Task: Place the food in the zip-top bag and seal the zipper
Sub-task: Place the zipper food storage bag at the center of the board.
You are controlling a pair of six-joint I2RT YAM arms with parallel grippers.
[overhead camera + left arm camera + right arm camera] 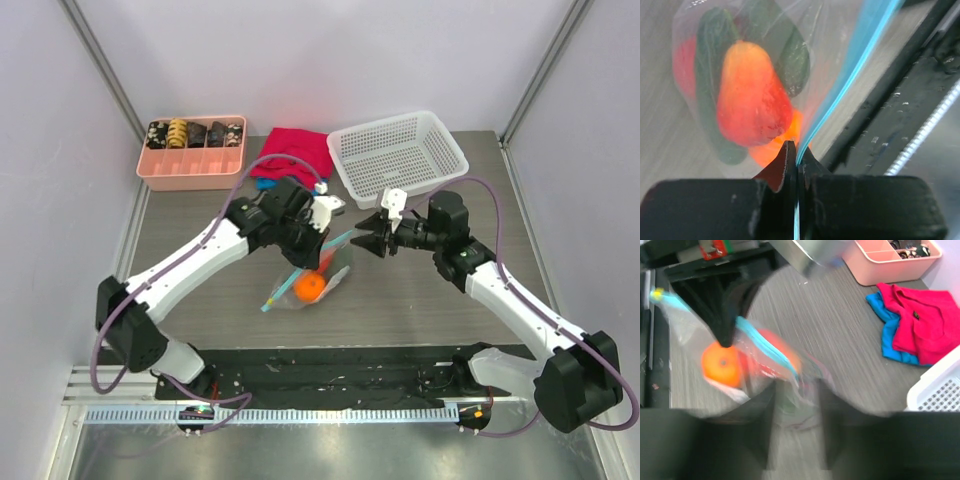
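Observation:
The zip-top bag [308, 283] hangs over mid-table with the food inside: an orange [309, 287], a red-orange piece [752, 97], a green cucumber [710, 75] and a dark green piece [792, 55]. My left gripper [322, 258] is shut on the blue zipper [855, 70]; the strip runs straight between its jaws [797, 155]. My right gripper [360, 240] sits just right of the bag's upper corner. In the blurred right wrist view its jaws [797, 407] stand apart, with a clear corner of the bag [800, 390] between them. The zipper [765, 347] and orange [722, 362] show there too.
A pink divided tray [192, 165] with rolled cloth pieces stands at the back left. A white mesh basket [397, 150] stands at the back right. A red cloth [292, 152] over a blue one lies between them. The arms' black base plate [330, 375] borders the near edge.

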